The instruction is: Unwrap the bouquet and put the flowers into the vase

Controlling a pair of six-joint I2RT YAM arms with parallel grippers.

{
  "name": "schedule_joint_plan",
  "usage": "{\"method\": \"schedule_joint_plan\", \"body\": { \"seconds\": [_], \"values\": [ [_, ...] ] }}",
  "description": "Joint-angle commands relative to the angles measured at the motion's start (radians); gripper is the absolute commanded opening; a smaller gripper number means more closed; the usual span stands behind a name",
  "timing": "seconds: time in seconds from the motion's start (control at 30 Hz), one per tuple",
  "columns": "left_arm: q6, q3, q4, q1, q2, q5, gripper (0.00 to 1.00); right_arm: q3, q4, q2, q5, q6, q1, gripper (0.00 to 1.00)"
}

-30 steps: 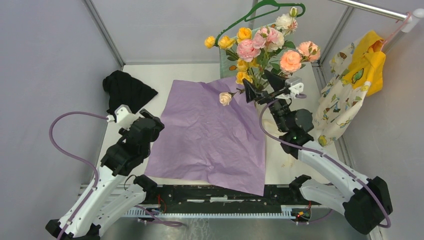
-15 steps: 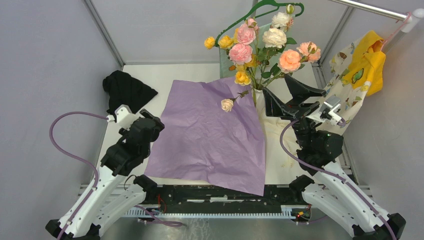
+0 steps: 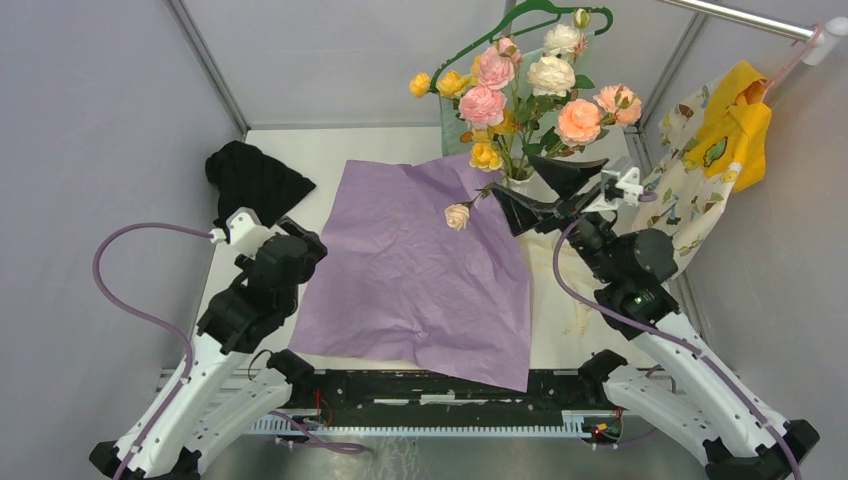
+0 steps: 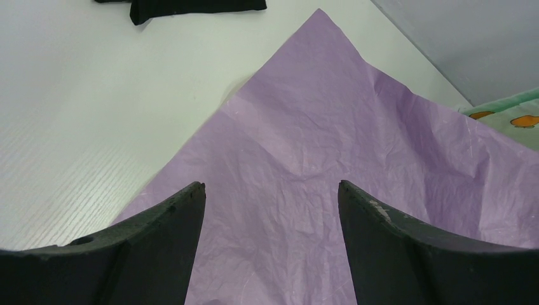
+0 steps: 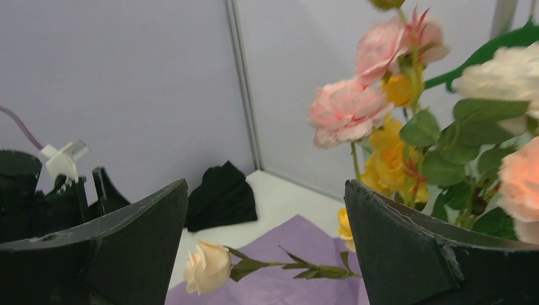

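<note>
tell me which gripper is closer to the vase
Right. The right gripper hangs open right at the vase rim, under the flowers; the left gripper is across the purple paper, at its left edge.

Premises assessed as a robotics laboratory test cell, not a domestic or retail setting: plain grey wall panels [image 3: 100,100] held in bare metal posts [image 3: 207,65] enclose a white surface [image 3: 300,150] on three sides. Two white-and-black robot arms, the left arm [image 3: 250,300] and the right arm [image 3: 640,290], are fixed to a black mounting rail [image 3: 430,385] at the near edge, with purple cables [image 3: 96,272] looped in the open. The flowers [image 3: 530,95], a green hanger [image 3: 478,40] and a yellow garment [image 3: 738,125] on a metal rod [image 3: 740,18] read as staged props rather than furnishings.
</note>
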Motion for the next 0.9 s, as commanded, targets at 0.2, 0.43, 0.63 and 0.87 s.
{"method": "schedule_joint_plan", "body": {
  "seconds": [0.2, 0.43, 0.63, 0.87],
  "values": [
    [0.059, 0.068, 0.041, -0.002, -0.004, -0.016, 0.82, 0.021, -0.133, 0.036, -0.061, -0.035, 0.144, 0.98],
    [0.062, 0.064, 0.028, -0.001, -0.032, -0.01, 0.82, 0.023, -0.159, -0.026, -0.003, -0.059, 0.161, 0.98],
    [0.058, 0.057, 0.012, -0.001, -0.056, -0.018, 0.82, -0.006, -0.138, -0.074, 0.0, -0.057, 0.161, 0.98],
    [0.052, 0.051, 0.0, -0.001, -0.069, -0.019, 0.82, -0.02, -0.162, -0.109, 0.074, -0.074, 0.162, 0.98]
  ]
}}
